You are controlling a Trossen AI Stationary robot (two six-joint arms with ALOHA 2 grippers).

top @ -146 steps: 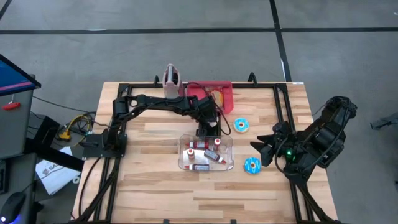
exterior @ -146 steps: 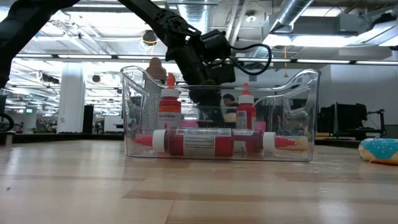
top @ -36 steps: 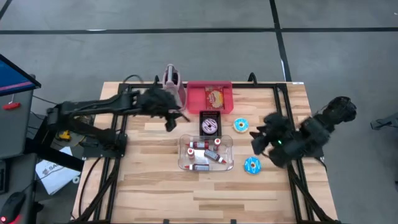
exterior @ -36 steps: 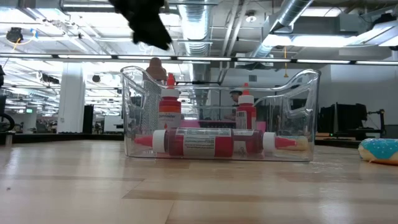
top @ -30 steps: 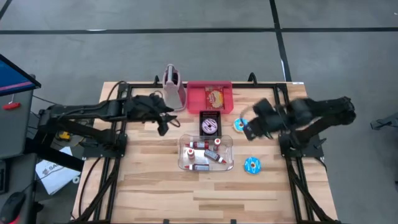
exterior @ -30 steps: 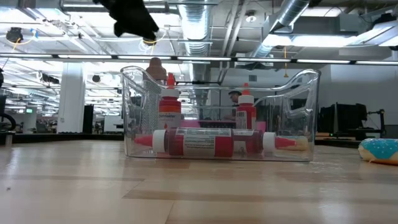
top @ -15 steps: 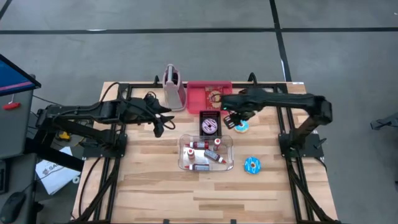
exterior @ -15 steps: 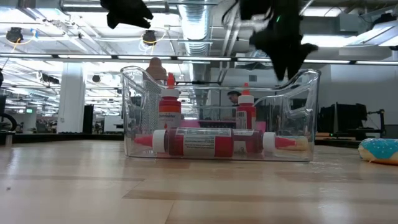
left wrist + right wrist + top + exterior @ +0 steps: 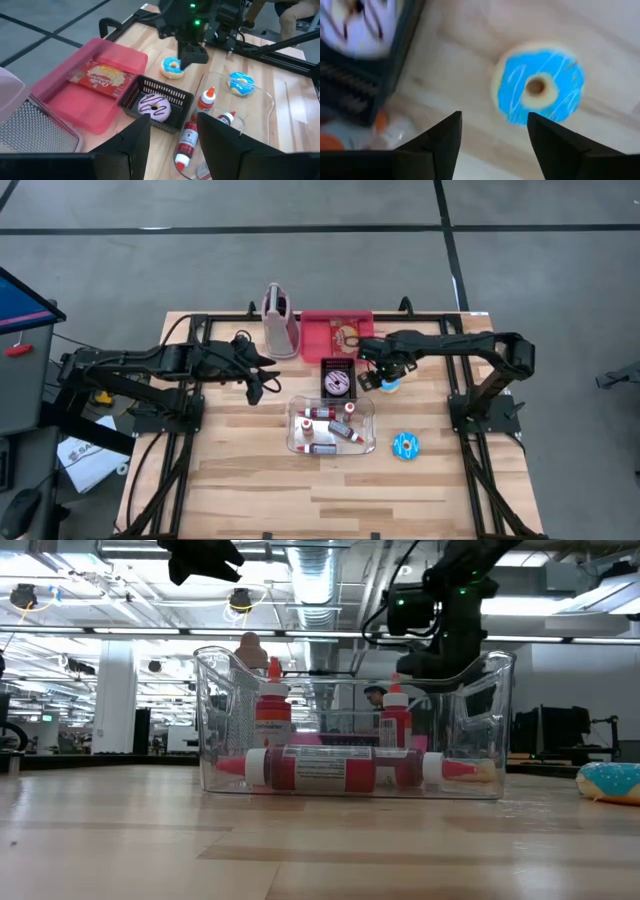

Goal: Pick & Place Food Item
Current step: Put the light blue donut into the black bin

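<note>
High view: right pincer [image 9: 386, 377] has swung in from the desk's 3 o'clock edge and now hangs over the blue donut [image 9: 538, 86].
Right pincer: fingers spread wide, holding nothing.
Donut: on the desk [image 9: 250, 480], at 3 o'clock of the black basket [image 9: 340, 379].
Left pincer [image 9: 254, 385]: pulled back toward 9 o'clock, fingers apart, empty.
Meaning: looks like the grab comes next.

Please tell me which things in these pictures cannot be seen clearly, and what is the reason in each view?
- Blue donut beside the black basket: high view, mostly covered by the right gripper.
- Second blue donut: low view, cut by the picture edge.
- Bottle label: low view, text too small.
- Purple donut: right wrist view, blurred, cut off.
</note>
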